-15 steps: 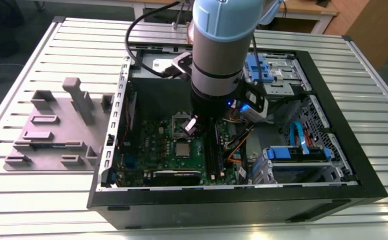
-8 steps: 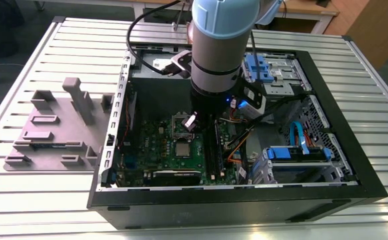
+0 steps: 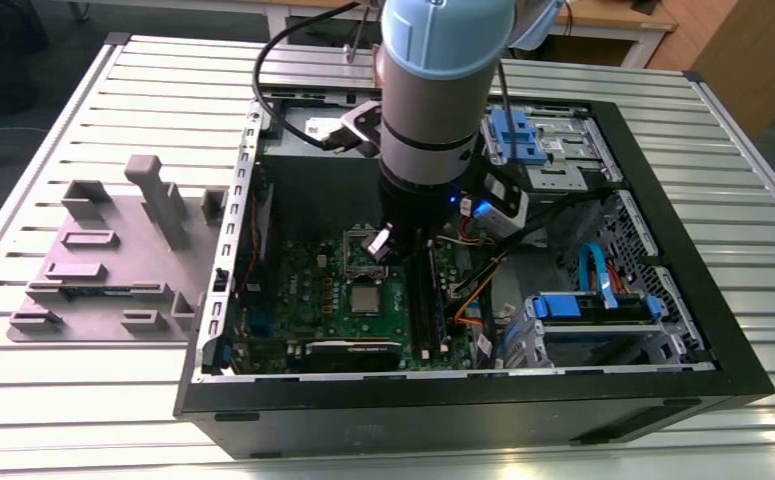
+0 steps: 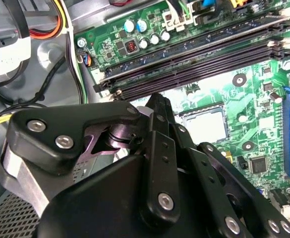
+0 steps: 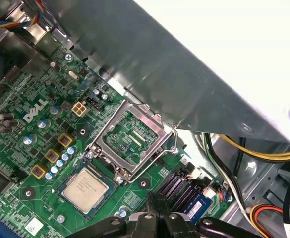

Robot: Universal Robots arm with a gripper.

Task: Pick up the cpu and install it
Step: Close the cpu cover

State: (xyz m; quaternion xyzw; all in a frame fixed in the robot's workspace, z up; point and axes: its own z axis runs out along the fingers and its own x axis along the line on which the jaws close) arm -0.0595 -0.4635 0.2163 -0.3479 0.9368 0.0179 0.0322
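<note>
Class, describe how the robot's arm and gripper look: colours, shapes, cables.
The arm is a thick silver-grey cylinder with pale blue joint caps; a black cable loops beside it. The gripper is black linked bars studded with silver screws.

Cpu [image 5: 87, 188]: silvery square chip, lying flat in motherboard socket [image 5: 65, 194].

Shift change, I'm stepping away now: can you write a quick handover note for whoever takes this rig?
Gripper: low over the motherboard inside the open case; shut.
Cpu: lying flat in its socket.
Done: cpu picked up and seated.
Left: the hinged retention frame stands open beside the cpu, not clamped over it.
</note>
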